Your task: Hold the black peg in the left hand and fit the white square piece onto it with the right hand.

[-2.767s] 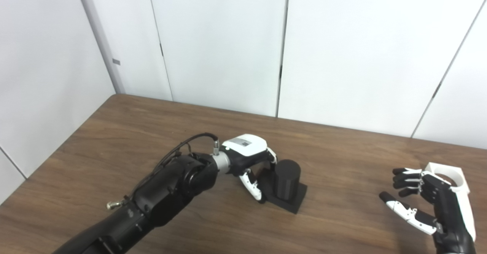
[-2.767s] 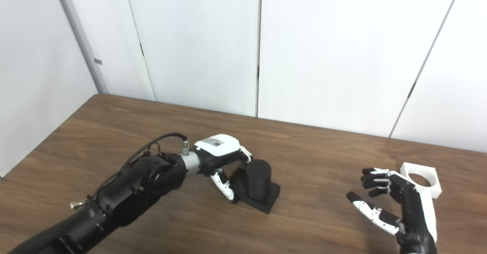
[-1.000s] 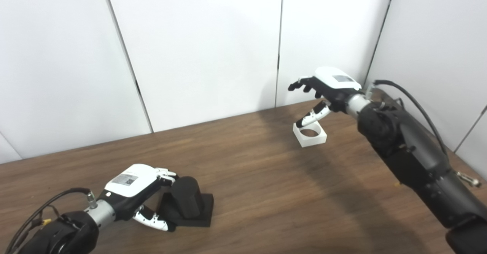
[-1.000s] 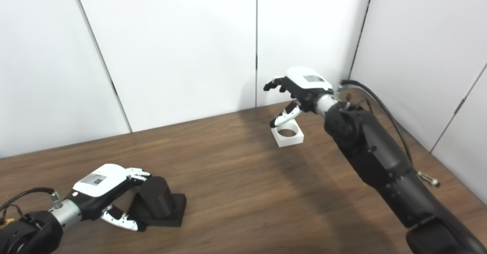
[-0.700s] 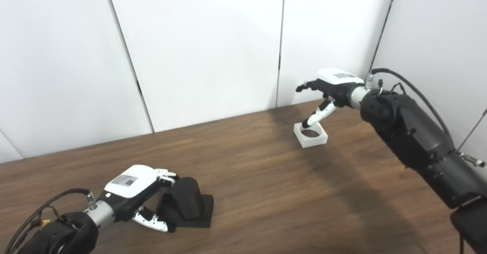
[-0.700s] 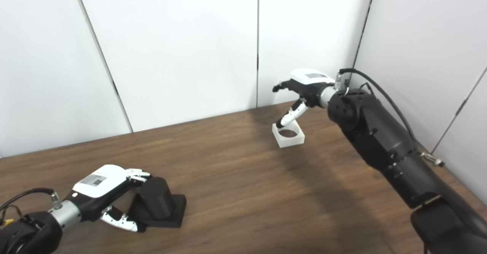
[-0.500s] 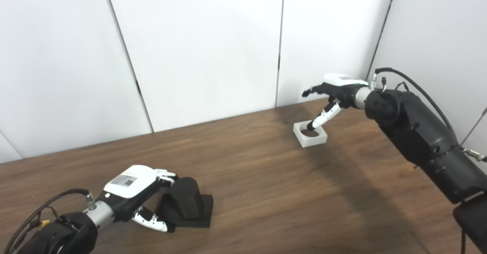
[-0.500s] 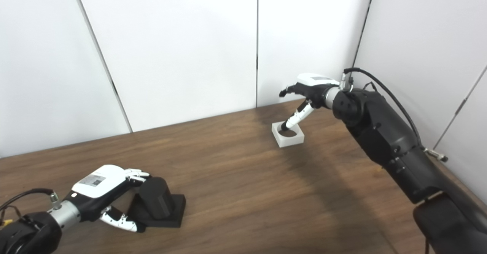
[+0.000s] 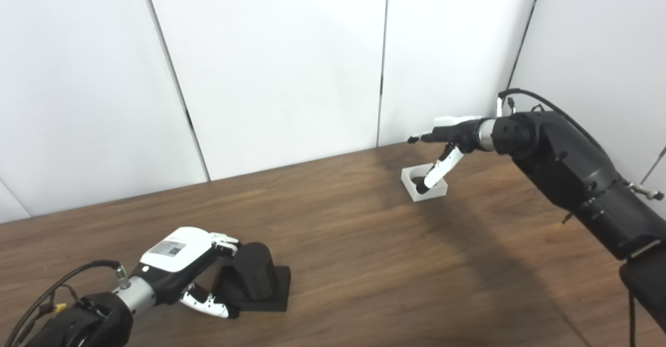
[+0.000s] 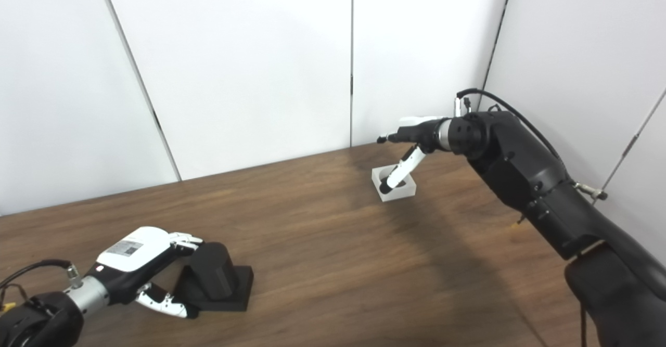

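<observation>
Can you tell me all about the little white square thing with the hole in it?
The white square piece is a small, low block, plain white and plastic-looking, with a big round hole through its middle. It lies flat on the brown wooden table, far back on the right near the wall. The right hand reaches over it, and its thumb hangs above the piece.

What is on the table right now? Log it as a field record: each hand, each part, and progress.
left hand: fingers curled around the black peg, which stands upright on its square base on the table
right hand: open, over the white square piece, thumb hanging above it, fingers stretched out above
white square piece: flat on the table, near the far wall
separation: peg and piece far apart
progress: piece not yet lifted or fitted
</observation>
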Motion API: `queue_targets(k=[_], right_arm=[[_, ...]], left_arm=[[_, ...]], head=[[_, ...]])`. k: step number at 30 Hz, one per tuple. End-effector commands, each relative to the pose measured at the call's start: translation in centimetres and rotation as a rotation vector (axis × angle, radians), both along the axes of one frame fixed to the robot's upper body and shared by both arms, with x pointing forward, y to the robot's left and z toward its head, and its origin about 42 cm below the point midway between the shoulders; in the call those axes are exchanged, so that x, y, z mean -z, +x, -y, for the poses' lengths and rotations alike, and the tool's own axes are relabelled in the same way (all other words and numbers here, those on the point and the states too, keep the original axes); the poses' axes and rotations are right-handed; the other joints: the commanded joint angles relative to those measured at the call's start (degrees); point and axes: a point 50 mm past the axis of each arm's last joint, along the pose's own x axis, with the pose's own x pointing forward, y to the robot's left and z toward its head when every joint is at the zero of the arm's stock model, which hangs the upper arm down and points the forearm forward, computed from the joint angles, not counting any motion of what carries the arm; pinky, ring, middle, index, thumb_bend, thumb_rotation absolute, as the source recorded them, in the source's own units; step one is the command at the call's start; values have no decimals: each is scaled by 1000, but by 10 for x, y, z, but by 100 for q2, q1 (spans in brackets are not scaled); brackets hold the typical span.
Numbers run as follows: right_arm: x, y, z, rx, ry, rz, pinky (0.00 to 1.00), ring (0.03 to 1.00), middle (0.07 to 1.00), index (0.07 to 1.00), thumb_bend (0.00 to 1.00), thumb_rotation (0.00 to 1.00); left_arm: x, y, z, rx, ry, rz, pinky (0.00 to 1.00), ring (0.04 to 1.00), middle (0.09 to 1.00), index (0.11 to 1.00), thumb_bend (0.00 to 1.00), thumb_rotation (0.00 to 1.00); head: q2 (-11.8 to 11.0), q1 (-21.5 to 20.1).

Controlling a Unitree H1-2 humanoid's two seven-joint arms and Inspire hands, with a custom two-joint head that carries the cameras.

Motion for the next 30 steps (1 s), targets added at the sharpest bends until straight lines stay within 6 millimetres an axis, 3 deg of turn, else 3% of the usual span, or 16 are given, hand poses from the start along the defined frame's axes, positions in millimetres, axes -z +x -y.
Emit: queue_targets(k=[1, 20, 24, 30], right_arm=[[-35, 9, 3, 9, -12, 84, 877, 1000, 1000, 979, 1000, 552], [3, 24, -5, 39, -28, 79, 825, 977, 985, 969, 1000, 427], [17, 24, -6, 46, -27, 78, 894, 986, 996, 983, 1000, 442], [29, 24, -9, 57, -36, 59, 806, 974, 998, 967, 998, 369]], left_arm=[[45, -24, -24, 4, 181, -151, 729, 878, 842, 486, 522, 52], [46, -28, -19, 4, 189, -156, 724, 869, 848, 486, 522, 52], [47, -29, -18, 4, 186, -152, 729, 869, 844, 486, 522, 53], [47, -31, -20, -1, 183, -154, 727, 867, 846, 486, 522, 53]], head=[[7, -5], [34, 81], [41, 105], [60, 136]])
